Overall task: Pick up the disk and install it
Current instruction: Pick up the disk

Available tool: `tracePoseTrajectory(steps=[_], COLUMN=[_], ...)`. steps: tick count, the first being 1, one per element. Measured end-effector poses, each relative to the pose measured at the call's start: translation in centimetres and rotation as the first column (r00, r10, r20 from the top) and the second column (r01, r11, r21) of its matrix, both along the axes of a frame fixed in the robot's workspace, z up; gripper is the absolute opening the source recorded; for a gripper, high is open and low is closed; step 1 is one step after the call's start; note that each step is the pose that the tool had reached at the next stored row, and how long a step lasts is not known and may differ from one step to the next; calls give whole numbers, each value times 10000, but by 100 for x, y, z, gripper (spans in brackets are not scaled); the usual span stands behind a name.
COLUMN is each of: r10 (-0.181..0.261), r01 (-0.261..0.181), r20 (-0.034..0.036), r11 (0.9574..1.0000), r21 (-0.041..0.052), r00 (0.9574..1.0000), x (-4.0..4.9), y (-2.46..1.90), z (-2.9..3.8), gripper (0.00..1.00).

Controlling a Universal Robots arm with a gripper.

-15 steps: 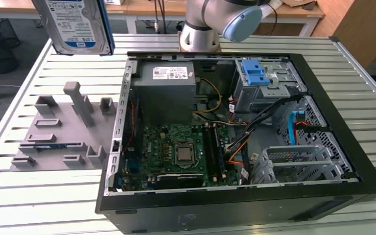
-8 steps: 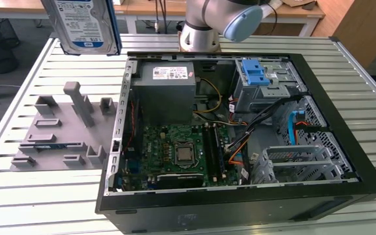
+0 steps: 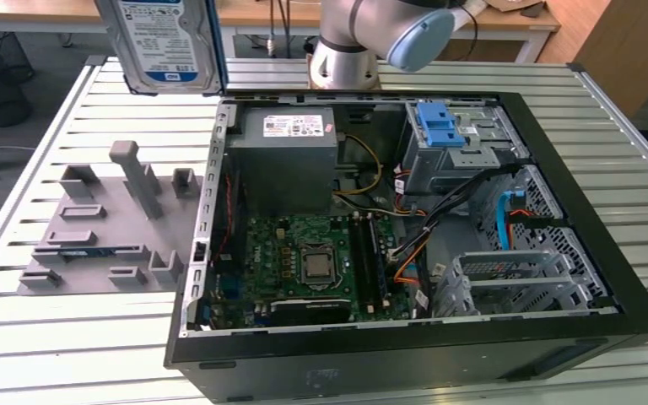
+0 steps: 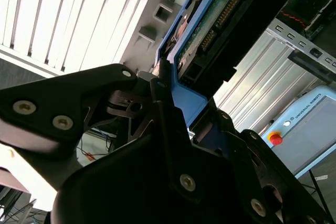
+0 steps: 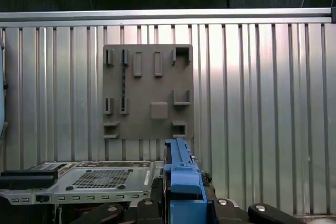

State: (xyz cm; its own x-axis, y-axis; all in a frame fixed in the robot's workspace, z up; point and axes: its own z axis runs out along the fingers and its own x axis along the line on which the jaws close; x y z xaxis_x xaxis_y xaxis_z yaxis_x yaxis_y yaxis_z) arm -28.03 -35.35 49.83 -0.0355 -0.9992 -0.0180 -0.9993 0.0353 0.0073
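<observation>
Silver slatted table [image 3: 65,337] is carrying the open computer case [image 3: 414,354], with a grey fixture board [image 3: 99,228] lying beside the case. The disk [image 3: 166,42] is hanging in the air outside the case (label facing the exterior view), and the gripper [image 4: 160,85] is clenching its blue rail frame [image 5: 184,182].

Your exterior view is bright and evenly lit, with soft shadow inside the computer case [image 3: 414,359]. In the second wrist view, the gripper [image 4: 164,77] is a dark silhouette against glaring white table slats [image 4: 52,14].
</observation>
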Motion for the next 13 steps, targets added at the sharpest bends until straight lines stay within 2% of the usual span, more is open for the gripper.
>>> tracePoseTrajectory(steps=[4,7,10,13], r10=[-1,0,1,-1], r01=[1,0,-1,1], r20=[1,0,1,1], r11=[10000,10000,10000,10000], r21=[1,0,1,1], r00=[10000,10000,10000,10000], x=[134,190,216,232], y=[0,-9,-51,-119], z=[0,0,0,0], gripper=[37,37,37,37])
